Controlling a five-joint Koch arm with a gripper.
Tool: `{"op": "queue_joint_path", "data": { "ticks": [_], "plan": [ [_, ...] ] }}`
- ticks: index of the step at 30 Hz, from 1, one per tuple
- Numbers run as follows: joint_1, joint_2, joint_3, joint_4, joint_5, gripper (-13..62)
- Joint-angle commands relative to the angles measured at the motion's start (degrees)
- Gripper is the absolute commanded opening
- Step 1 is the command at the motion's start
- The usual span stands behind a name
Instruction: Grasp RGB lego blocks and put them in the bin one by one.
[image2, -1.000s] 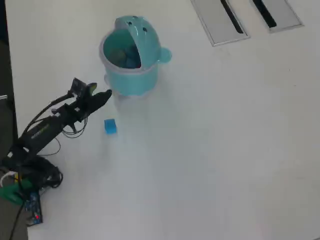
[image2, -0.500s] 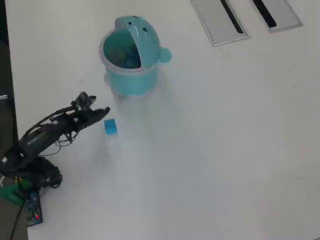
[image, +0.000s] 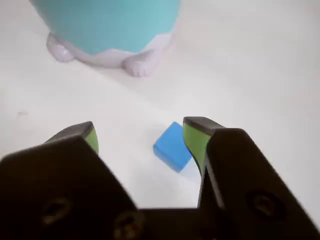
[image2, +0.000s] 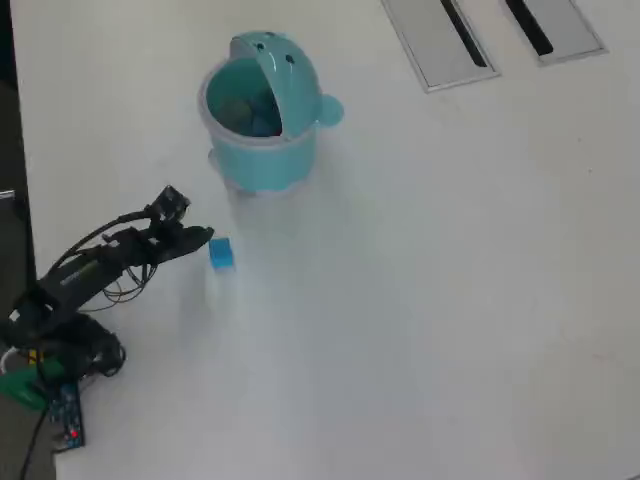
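Observation:
A small blue block (image: 172, 147) lies on the white table beyond and below my gripper's (image: 141, 131) two green-padded jaws. The jaws stand wide apart, open above it. In the overhead view the blue block (image2: 221, 252) sits just right of the gripper (image2: 203, 238), below the bin. The light-teal round bin (image2: 260, 115) stands beyond it with its dotted lid tilted up; its lower body and pale feet show at the top of the wrist view (image: 107, 25). No red or yellow-green block shows on the table.
Two grey slotted panels (image2: 440, 40) (image2: 555, 25) are set in the table at the overhead view's top right. The arm's base, cables and a small board (image2: 60, 415) sit at the table's left edge (image2: 20, 200).

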Motion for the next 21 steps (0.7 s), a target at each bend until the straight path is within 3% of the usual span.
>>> {"op": "queue_joint_path", "data": {
  "ticks": [1, 21],
  "plan": [
    [-0.4, -1.0, -3.0, -0.1, -2.6, 31.4],
    [2.5, -10.0, -6.7, 0.1, -33.6, 31.4]
  ]
}}
